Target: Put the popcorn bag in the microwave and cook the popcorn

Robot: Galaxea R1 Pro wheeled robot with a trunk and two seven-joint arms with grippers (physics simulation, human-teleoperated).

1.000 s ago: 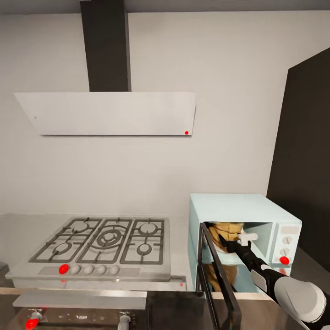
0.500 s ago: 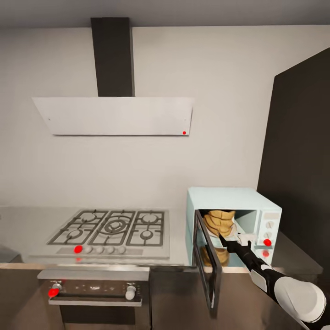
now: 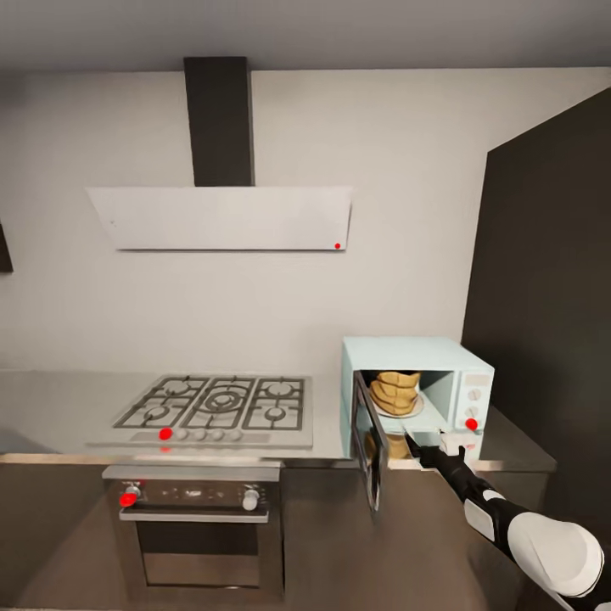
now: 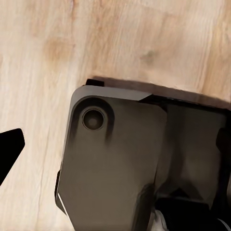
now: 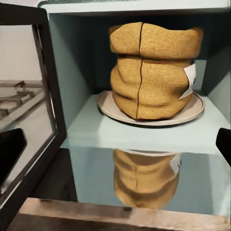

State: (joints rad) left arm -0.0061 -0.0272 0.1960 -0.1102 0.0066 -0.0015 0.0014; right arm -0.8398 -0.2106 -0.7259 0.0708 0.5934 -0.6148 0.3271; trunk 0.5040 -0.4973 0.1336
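The pale mint-blue microwave (image 3: 424,356) stands on the grey countertop (image 3: 59,412) with its dark glass door (image 3: 371,445) swung open. Inside, the tan-gold popcorn bag (image 3: 396,392) sits upright on a round plate (image 5: 151,114); the right wrist view shows the bag (image 5: 154,72) close up, wrinkled in folds. The popcorn is hidden. My right gripper (image 3: 428,443) hovers just outside the microwave's opening, in front of the bag and apart from it, open and empty (image 5: 117,149). In the left wrist view one black fingertip (image 4: 9,149) hangs over the wood floor.
A gas hob (image 3: 221,406) lies left of the microwave, with a built-in steel oven (image 3: 199,526) below it and a flat white hood (image 3: 221,218) above. A tall dark cabinet (image 3: 543,297) stands at the right. My dark base (image 4: 120,163) is over the light wood floor (image 4: 96,38).
The whole head view has drawn back from the counter. My right gripper has come out of the microwave cavity, leaving the bag on the plate. The door stays open.
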